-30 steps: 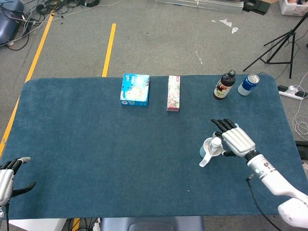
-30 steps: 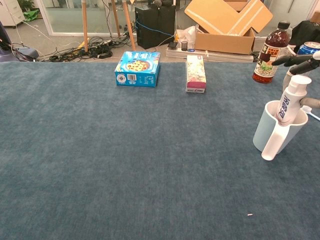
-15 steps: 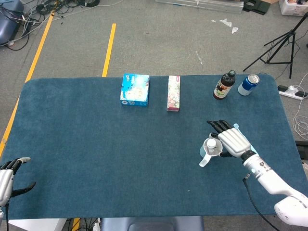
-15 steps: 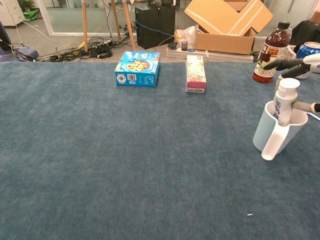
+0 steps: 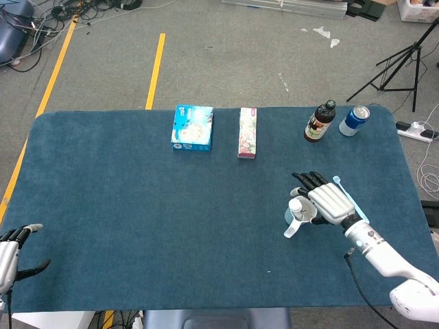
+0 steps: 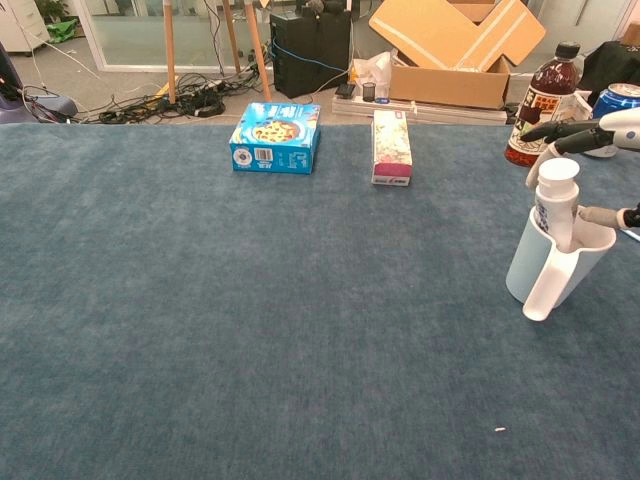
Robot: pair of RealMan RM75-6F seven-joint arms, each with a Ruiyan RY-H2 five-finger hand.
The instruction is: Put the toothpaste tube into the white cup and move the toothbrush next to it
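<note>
The toothpaste tube (image 5: 296,204) (image 6: 556,205) stands cap-up inside the white cup (image 5: 293,219) (image 6: 527,265), tilted slightly left. My right hand (image 5: 326,199) (image 6: 592,133) hovers just right of the cup with its fingers spread just behind the tube's cap, and its thumb is near the cup's rim. I see no grip on the tube. A light-blue toothbrush (image 5: 341,188) lies on the table behind that hand, partly hidden by it. My left hand (image 5: 10,250) hovers at the table's near left corner, fingers apart and holding nothing.
At the back stand a blue box (image 5: 193,127) (image 6: 275,137), a pink carton (image 5: 247,132) (image 6: 391,146), a dark bottle (image 5: 319,122) (image 6: 540,100) and a blue can (image 5: 355,120) (image 6: 615,97). The table's right edge lies close to my right arm.
The tube has sunk deeper into the cup and swung from leaning right to nearly upright. My right hand has shifted left. The left hand has not moved.
</note>
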